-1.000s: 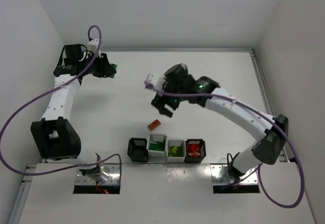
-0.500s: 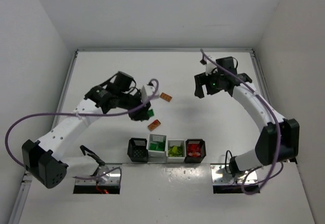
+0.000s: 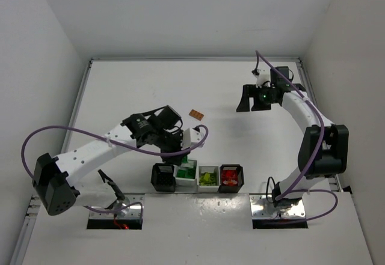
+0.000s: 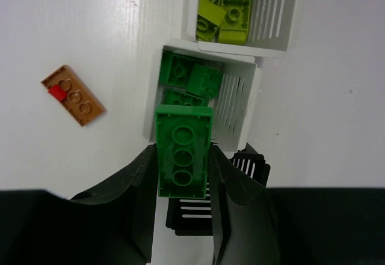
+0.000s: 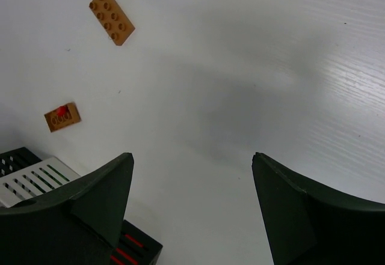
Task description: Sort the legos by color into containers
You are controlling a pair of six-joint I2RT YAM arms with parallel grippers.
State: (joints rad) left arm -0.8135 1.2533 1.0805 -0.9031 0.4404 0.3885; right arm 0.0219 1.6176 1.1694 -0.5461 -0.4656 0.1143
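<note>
My left gripper (image 3: 179,151) is shut on a dark green lego (image 4: 183,133) and holds it above the far rim of the white container of dark green legos (image 4: 237,97). The white container of yellow-green legos (image 4: 283,12) is beyond it, and a black container (image 4: 243,163) is under my fingers. The four containers stand in a row: black (image 3: 163,177), white (image 3: 186,172), white (image 3: 208,177), and black with red legos (image 3: 231,177). My right gripper (image 3: 252,104) is open and empty over bare table at the far right. It also shows in the right wrist view (image 5: 192,157).
An orange-brown brick (image 3: 195,114) lies alone mid-table and shows in the right wrist view (image 5: 112,16). A small orange-brown plate with a tiny red piece on it (image 4: 73,95) lies beside the green container; the left gripper hides it from above. Metal base plates (image 3: 274,208) sit at the near edge.
My left arm has swung from the far left corner to the containers, carrying the green lego. My right arm has pulled away from the middle to the far right.
</note>
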